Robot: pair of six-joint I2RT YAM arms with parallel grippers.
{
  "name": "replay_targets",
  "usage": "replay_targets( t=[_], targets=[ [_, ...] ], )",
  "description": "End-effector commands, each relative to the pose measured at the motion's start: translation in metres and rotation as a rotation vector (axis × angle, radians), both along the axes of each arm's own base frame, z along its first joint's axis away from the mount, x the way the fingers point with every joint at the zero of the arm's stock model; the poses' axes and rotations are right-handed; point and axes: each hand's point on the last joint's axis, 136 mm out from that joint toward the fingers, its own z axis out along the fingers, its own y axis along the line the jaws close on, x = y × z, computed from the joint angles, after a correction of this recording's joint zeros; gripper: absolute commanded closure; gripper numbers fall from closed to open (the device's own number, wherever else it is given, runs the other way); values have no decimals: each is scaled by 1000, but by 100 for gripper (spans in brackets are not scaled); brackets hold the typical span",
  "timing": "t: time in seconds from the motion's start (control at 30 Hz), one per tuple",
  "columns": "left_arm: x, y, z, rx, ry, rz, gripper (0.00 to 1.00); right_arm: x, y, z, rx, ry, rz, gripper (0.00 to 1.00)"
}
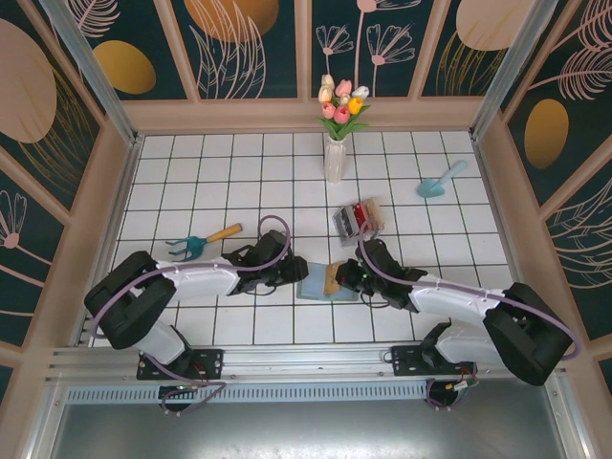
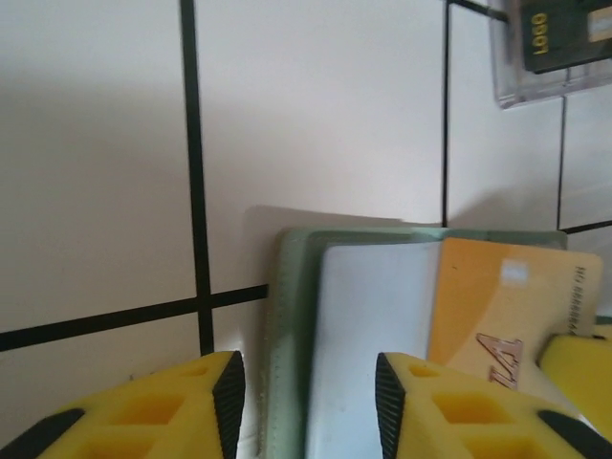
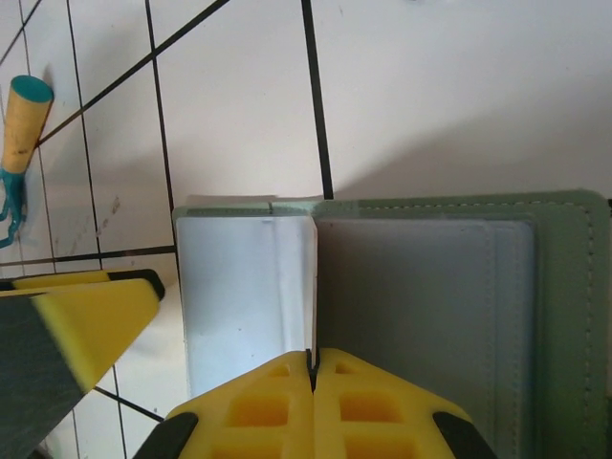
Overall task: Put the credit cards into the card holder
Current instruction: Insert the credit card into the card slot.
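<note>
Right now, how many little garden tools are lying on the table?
2. A rake with a wooden handle lies on the left, just beyond the left arm. A blue trowel lies far back on the right. That arm or the right arm might hide another.

White tiled tabletop (image 1: pixel 239 172), dark grout; floral wall panels (image 1: pixel 239 48) (teal, gold) on three sides.

Both arms are built alike, the left arm (image 1: pixel 201 280) and the right arm (image 1: pixel 449 292), each of glossy white link shells joined by bulky black joint housings. A thin lilac cable (image 1: pixel 274 226) loops along each one. Flat black base plates (image 1: pixel 182 364) sit at their feet. The left claw (image 2: pixel 308 392) and the right claw (image 3: pixel 313 361) have bright yellow fingers with moulded rectangular pockets and black trim.
</note>
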Motion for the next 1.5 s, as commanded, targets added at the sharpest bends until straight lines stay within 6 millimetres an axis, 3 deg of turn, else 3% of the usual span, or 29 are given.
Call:
replay_targets(
  t=[0.0, 0.33, 0.53, 0.67, 0.8, 1.0, 1.17, 1.47],
  targets=[
    [-5, -5, -7, 8, 28, -29, 66, -8, -3, -8, 18, 13, 6, 100],
    [-12, -6, -23, 13, 77, -47, 85, -6, 11, -26, 13, 52, 35, 100],
    [-12, -6, -26, 15, 88, -40, 90, -9, 17, -29, 7, 74, 36, 100],
    [-12, -8, -26, 13, 92, -39, 91, -13, 24, -27, 10, 73, 81, 100],
    [-11, -4, -27, 31, 89, -32, 93, -15, 14, -26, -66, 67, 95, 100],
    [-11, -2, -30, 41, 92, -23, 94, -21, 4, -22, -22, 76, 105, 100],
    [-10, -5, -28, 24, 90, -21, 94, -21, 16, -24, 38, 84, 131, 100],
    [-12, -4, -28, 17, 96, -19, 94, -3, 40, -23, 56, 75, 98, 94]
  ],
)
